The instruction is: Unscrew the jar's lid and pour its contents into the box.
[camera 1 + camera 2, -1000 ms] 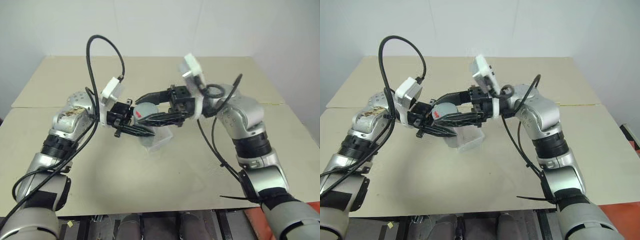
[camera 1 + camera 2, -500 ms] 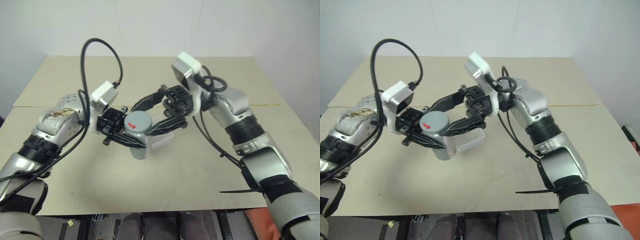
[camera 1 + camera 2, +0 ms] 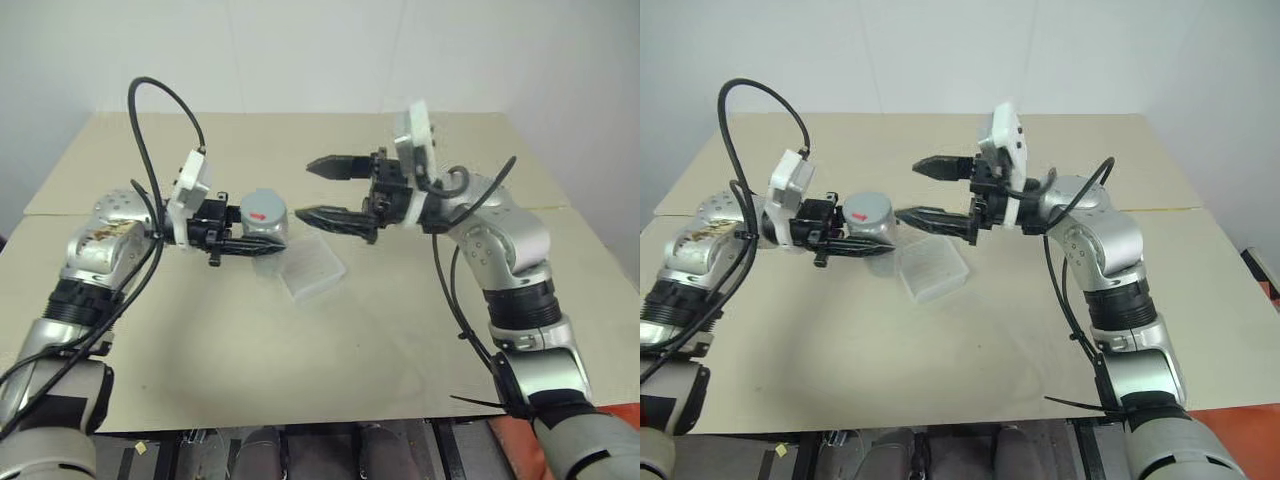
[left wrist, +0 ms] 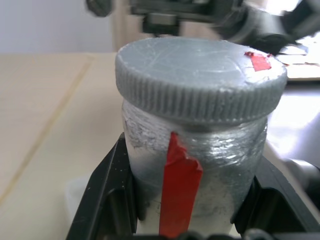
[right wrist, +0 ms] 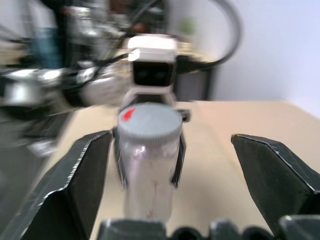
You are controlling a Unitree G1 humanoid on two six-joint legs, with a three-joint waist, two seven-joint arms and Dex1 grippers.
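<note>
Jar (image 3: 264, 222) left of frame centre, held upright above the surface (image 3: 330, 370), long axis vertical, lid (image 4: 200, 75) on top and not yet removed. Left jaws (image 3: 240, 238) clamped on the jar body below the lid. Right jaws (image 3: 325, 190) spread wide, empty, just right of the jar and apart from it. Box (image 3: 308, 268) on the surface, lower right of the jar. Likely next: right jaws over the lid.
</note>
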